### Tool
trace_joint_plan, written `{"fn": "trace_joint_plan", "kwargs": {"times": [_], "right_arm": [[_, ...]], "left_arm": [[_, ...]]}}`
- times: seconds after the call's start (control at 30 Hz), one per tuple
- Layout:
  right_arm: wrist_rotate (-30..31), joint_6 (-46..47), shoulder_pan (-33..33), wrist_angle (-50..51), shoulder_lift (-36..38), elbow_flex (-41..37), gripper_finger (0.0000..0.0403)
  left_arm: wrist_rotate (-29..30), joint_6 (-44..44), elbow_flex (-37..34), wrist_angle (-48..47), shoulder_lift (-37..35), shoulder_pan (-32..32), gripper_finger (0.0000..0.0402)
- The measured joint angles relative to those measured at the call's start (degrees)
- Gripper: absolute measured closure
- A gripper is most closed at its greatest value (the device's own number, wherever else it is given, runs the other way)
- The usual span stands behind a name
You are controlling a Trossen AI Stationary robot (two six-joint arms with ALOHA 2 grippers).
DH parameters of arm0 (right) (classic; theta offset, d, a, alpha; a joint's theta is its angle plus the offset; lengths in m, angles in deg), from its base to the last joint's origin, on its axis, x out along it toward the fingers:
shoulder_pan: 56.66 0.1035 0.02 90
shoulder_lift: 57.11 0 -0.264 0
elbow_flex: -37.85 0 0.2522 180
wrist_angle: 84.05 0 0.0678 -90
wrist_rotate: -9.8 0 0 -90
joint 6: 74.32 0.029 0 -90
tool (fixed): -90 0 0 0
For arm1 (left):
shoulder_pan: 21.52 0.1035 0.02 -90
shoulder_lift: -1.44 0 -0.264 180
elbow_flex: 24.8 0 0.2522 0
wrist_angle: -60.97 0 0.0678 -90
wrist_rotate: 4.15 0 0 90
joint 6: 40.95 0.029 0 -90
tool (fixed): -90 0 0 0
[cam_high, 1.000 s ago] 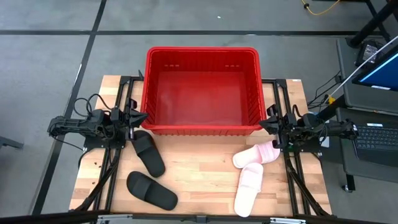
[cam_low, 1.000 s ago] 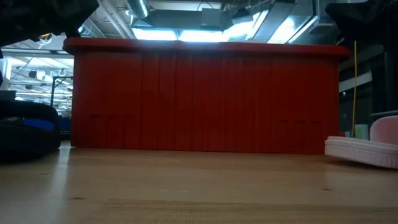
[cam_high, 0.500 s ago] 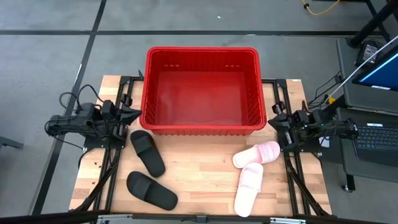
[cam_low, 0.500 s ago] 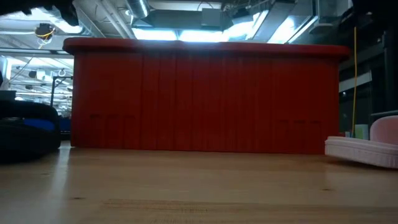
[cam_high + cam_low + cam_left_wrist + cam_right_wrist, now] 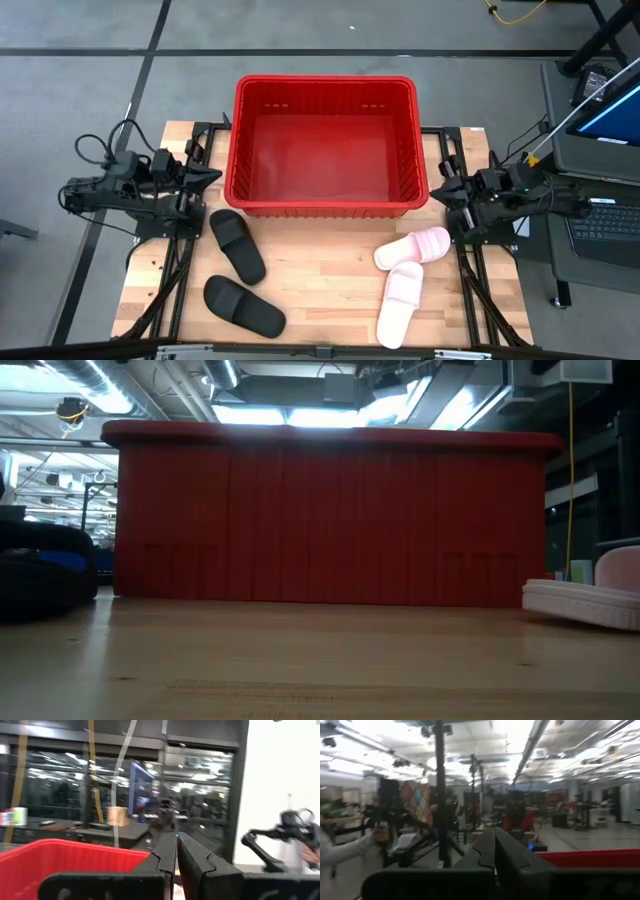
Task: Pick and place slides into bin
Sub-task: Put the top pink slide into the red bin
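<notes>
My left tool [image 5: 212, 178] pinched together, empty, beside bin [image 5: 325, 85] | my right tool [image 5: 436, 191] likewise, at bin's other side | black slides [image 5: 238, 245] and pink slides [image 5: 413, 247] lie on surface [image 5: 320, 280] in front of bin

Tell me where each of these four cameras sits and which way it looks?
High: overhead, straight down on bin, slides, both arms.
Low: at tabletop height, facing the bin wall; no arm shows.
Left wrist: on the left arm, looking past the shut left gripper over the bin rim.
Right wrist: past the shut right gripper.
All share the bin.
</notes>
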Motion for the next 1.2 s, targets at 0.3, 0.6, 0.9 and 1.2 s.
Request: {"fn": "trace_joint_plan", "kwargs": {"times": [0.3,0.6,0.9,1.2], "right_arm": [[-4.7,-5.1,0.0,-0.1,-17.7,9.3,0.0397],[-4.8,-5.6,0.0,-1.0,-26.8,13.1,0.0397],[-4.8,-5.2,0.0,-2.3,-29.9,13.1,0.0397],[-4.8,-2.6,0.0,-4.1,-30.3,13.1,0.0397]], "left_arm": [[-3.7,0.0,0.0,1.2,4.4,0.0,0.0393],[-3.6,0.0,0.0,1.2,4.6,0.0,0.039],[-3.6,0.0,0.0,1.2,4.6,0.0,0.0392],[-3.6,0.0,0.0,1.2,4.6,0.0,0.0394]]}}
